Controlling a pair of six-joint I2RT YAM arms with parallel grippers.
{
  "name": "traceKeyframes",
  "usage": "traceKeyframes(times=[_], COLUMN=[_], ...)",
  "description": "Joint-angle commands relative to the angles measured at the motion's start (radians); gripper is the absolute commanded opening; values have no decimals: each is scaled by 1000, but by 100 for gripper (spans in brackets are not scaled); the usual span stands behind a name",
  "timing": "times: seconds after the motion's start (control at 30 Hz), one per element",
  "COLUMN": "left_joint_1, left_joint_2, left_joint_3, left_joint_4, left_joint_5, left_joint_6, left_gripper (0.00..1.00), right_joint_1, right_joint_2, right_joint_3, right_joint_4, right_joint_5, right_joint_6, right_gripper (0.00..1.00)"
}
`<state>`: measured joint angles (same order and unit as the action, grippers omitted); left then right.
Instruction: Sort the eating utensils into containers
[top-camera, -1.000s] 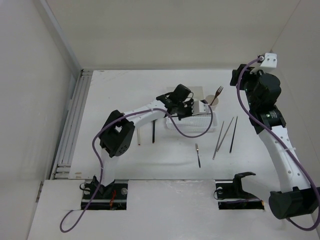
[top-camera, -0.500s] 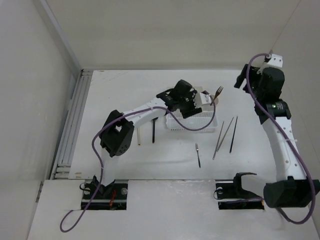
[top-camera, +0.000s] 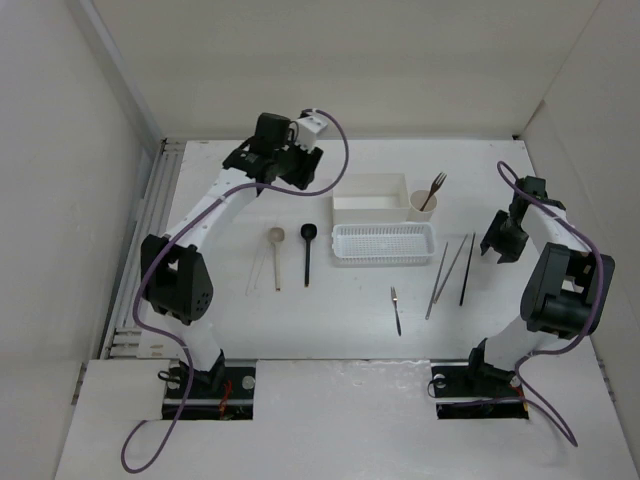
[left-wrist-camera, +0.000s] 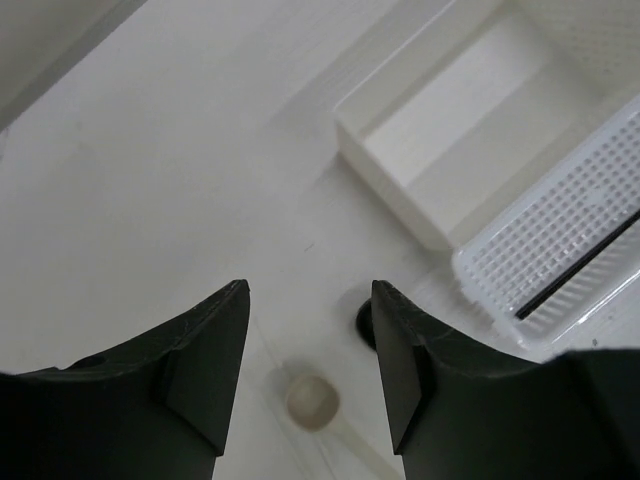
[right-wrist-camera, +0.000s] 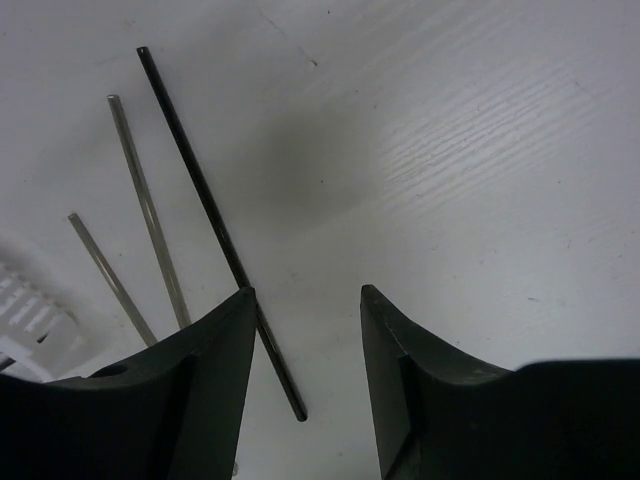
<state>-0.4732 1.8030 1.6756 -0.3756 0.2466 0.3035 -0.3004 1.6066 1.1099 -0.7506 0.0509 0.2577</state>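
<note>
Top external camera: the left end effector (left-wrist-camera: 310, 300) has swung off the white perforated basket (top-camera: 383, 243), where it hung half a second ago, out to the far left of the bench (top-camera: 340, 320). It is spread with nothing between the fingers, above the beige spoon (top-camera: 277, 240) and black spoon (top-camera: 307, 235), neither of them sorted yet. A thin dark stick (left-wrist-camera: 578, 268) lies in the basket, so one drop looks done. The white box (top-camera: 370, 192) appears empty, and a fork (top-camera: 437, 185) stands in the beige cup (top-camera: 420, 204). A small fork (top-camera: 396, 310) and three chopsticks (top-camera: 452, 268) lie loose on the bench. The right end effector (right-wrist-camera: 305, 300) has come down from the far corner. It is spread above the dark chopstick (right-wrist-camera: 215, 230), probably its next pick. No brand, label or writing is readable.
</note>
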Motion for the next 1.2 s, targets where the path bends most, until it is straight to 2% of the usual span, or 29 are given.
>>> traceKeyframes(times=[0.0,0.13,0.27,0.63,0.73,0.77,0.87,0.9,1.1,1.17], left_joint_1=[65,198,274,295,295,295,295,295,295,304], left_joint_2=[-94,-165,-175,-185,-185,-185,-185,-185,-195,-206], left_joint_3=[-79,-184,-218,-220,-211,-211,-211,-211,-272,-287], left_joint_4=[-59,-14,18,18,18,18,18,18,18,18], left_joint_5=[-21,-21,-46,-46,-46,-55,-76,-76,-76,-76], left_joint_6=[-79,-92,-103,-92,-92,-92,-83,-83,-83,-83], left_gripper=[48,47,47,47,47,47,47,47,47,47], right_joint_1=[4,52,128,147,147,147,147,147,147,147], right_joint_2=[25,88,127,177,187,187,197,197,55,21], right_joint_3=[28,18,7,-45,-56,-56,-56,-42,-5,27], right_joint_4=[-15,-15,-6,16,26,27,36,36,27,27], right_joint_5=[26,-25,-10,33,33,33,68,88,248,257], right_joint_6=[3,3,45,80,80,80,89,89,98,98], right_gripper=[52,49,49,47,37,28,13,1,0,0])
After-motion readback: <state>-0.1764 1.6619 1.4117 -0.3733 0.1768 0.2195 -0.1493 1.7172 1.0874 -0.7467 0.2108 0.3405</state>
